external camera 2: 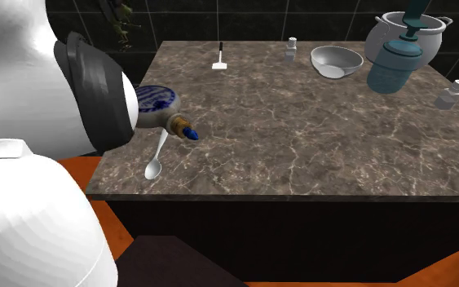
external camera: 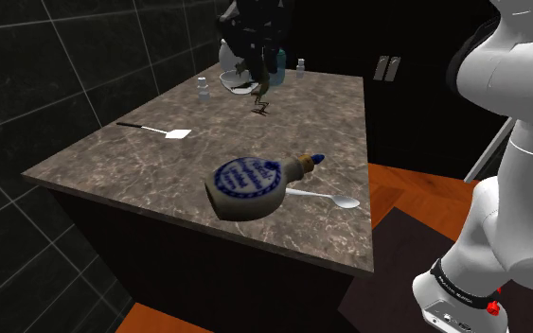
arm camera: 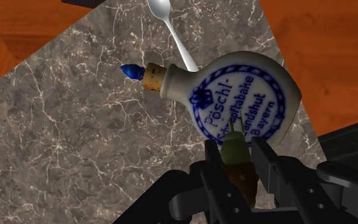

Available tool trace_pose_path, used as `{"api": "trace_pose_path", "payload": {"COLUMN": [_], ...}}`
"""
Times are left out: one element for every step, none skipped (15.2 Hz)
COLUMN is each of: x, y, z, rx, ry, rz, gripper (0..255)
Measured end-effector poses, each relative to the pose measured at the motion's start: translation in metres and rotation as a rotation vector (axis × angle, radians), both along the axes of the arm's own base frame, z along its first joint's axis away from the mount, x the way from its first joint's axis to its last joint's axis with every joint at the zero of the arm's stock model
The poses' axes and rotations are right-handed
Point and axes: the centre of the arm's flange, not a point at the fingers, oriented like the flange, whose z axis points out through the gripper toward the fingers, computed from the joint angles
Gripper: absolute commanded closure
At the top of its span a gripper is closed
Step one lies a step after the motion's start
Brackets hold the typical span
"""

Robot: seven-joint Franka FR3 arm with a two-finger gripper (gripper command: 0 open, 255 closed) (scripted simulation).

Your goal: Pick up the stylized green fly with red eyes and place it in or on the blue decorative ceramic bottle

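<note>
While the gripper (arm camera: 237,167) hangs high over the marble counter (external camera: 141,156), its two black fingers are drawn in narrowly on the one olive-green fly (arm camera: 234,143), which is clasped between them with its legs dangling. In the shoulder view the fly (external camera: 257,90) shows at the upper centre of the frame, and in the second exterior view at the upper left, well above the single blue-and-white bottle (external camera 2: 156,102). That bottle (external camera: 248,185) lies on its side at the lower centre of the shoulder view, its corked neck and blue tip pointing toward the frame's right. One spoon (external camera: 328,197) lies just beside it, its handle meeting the bottle near the neck. Further back stand one white bowl (external camera 2: 336,62), one teal jar (external camera 2: 394,64), one grey pot (external camera 2: 382,34) and two small white shakers (external camera 2: 291,49), with one flat spatula (external camera: 165,131) at the shoulder view's left.
</note>
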Motion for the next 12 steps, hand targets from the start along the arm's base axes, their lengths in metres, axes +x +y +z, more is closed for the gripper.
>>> {"api": "trace_pose_path", "payload": {"x": [0.0, -0.001, -0.001, -0.001, -0.001, -0.001, -0.001, 0.0, 0.0, -0.001, -0.001, 0.0], "y": [0.001, 0.0, 0.0, 0.0, 0.001, 0.002, 0.001, 0.001, 0.001, 0.001, 0.002, 0.002], "z": [-0.005, -0.01, -0.015, -0.021, -0.026, -0.032, -0.037, -0.042, -0.047, -0.052, -0.057, -0.063], "rx": [0.0, 0.001, 0.001, 0.001, 0.001, 0.001, 0.001, 0.001, 0.001, 0.001, 0.001, 0.001], "ry": [0.0, 0.0, 0.0, 0.0, -0.001, -0.001, 0.0, 0.0, 0.0, 0.0, 0.0, -0.001], "rz": [0.0, 0.0, -0.001, -0.001, -0.001, 0.0, -0.001, -0.001, -0.001, -0.001, -0.001, 0.0], "gripper": [255, 255, 255, 255, 255, 255, 255, 255, 255, 255, 255, 255]}}
